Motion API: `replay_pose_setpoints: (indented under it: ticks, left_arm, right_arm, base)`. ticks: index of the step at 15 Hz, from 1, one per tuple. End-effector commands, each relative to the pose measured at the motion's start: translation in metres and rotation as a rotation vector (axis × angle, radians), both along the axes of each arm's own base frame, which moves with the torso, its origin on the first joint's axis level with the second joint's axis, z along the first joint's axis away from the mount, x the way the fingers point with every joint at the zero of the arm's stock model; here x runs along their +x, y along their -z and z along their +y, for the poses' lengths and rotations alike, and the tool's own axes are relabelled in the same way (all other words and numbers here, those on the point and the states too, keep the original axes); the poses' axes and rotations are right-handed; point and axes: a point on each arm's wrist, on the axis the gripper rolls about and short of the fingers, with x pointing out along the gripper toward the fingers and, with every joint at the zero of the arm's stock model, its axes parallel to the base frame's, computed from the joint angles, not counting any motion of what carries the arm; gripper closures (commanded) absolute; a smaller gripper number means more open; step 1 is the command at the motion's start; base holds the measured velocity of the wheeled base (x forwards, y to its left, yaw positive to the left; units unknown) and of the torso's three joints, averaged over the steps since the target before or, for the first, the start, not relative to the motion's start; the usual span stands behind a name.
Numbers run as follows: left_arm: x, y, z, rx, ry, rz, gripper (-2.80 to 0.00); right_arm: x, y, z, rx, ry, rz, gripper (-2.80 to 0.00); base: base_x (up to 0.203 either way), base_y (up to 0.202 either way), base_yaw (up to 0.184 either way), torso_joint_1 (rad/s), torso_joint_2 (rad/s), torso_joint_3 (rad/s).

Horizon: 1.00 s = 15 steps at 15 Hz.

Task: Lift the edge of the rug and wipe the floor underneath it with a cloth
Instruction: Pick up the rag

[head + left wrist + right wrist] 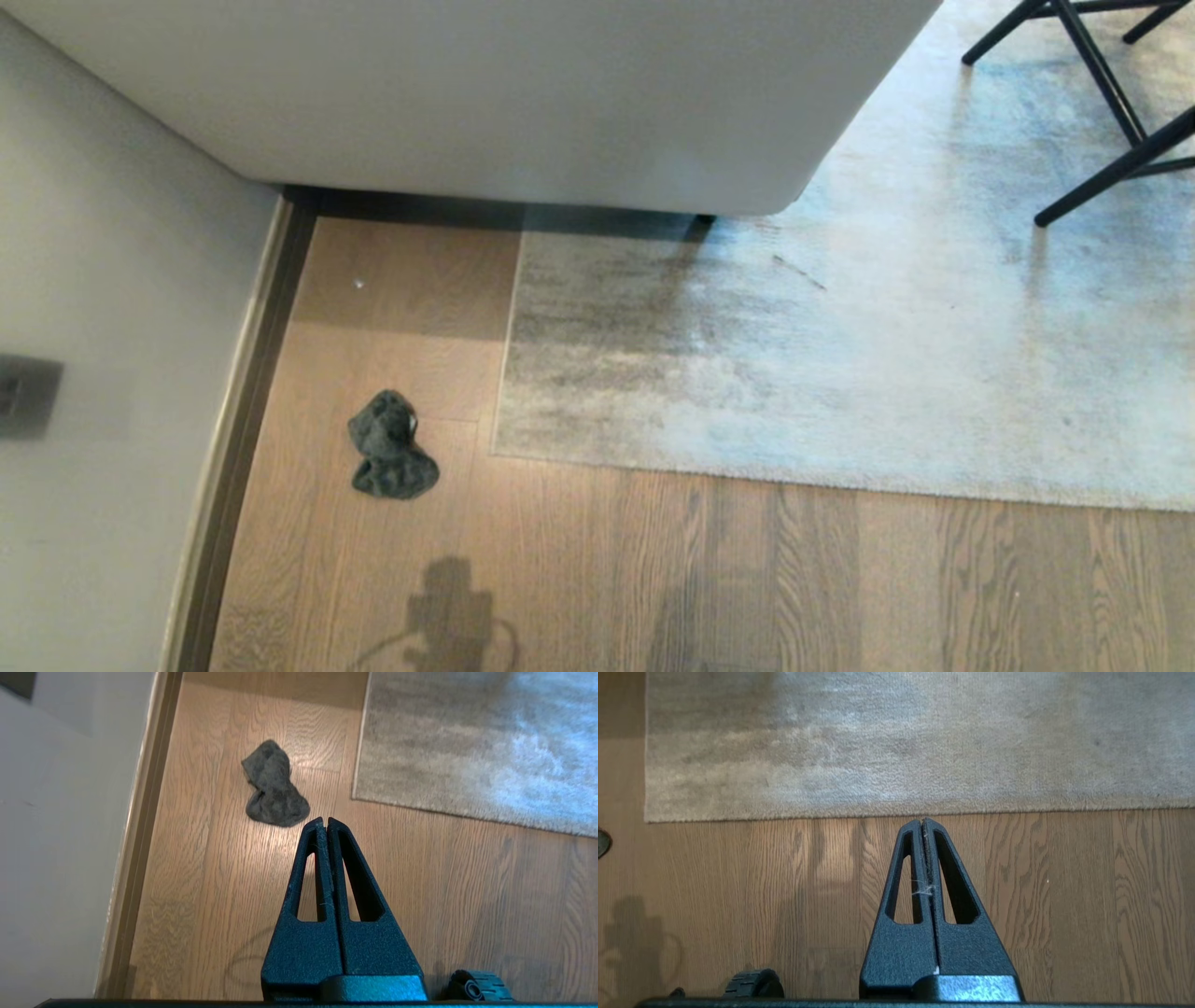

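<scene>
A crumpled dark grey cloth lies on the brown wood floor, left of the rug's corner. The pale grey mottled rug edge lies flat, its corner nearest the cloth. Neither arm shows in the head view. In the left wrist view my left gripper is shut and empty, held above the floor just short of the cloth. In the right wrist view my right gripper is shut and empty, its tips above the floor just short of the rug edge.
A white sofa base overhangs the rug's far side. A grey wall with skirting runs along the left. Black chair legs stand on the rug at far right. A wheel of my base shows low in the right wrist view.
</scene>
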Motion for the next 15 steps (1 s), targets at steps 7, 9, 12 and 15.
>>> replay_pose_setpoints:
  ticks: [7,9,12,15]
  left_arm:
    - [0.0000,0.0000,0.0000,-0.002,0.000,-0.001,0.00]
    - [0.0000,0.0000,0.0000,-0.002,0.000,-0.001,0.00]
    - [0.0000,0.0000,0.0000,-0.001,0.000,-0.001,0.00]
    - [0.0000,0.0000,0.0000,-0.001,0.000,-0.001,0.00]
  right_arm:
    - [0.0000,-0.0001,0.0000,-0.001,0.000,0.000,0.00]
    - [0.0000,-0.0001,0.0000,0.001,0.000,0.000,0.00]
    - [0.0001,0.0003,0.0000,-0.001,0.000,0.001,0.00]
    - [0.0000,0.0000,0.0000,-0.001,0.000,0.000,0.00]
  base:
    - [0.000,0.000,0.000,0.003,0.00,-0.199]
    - [0.000,0.000,0.000,0.004,0.00,-0.196]
    - [0.000,0.000,0.000,0.003,0.00,-0.195]
    - [0.000,0.000,0.000,0.002,0.00,-0.200]
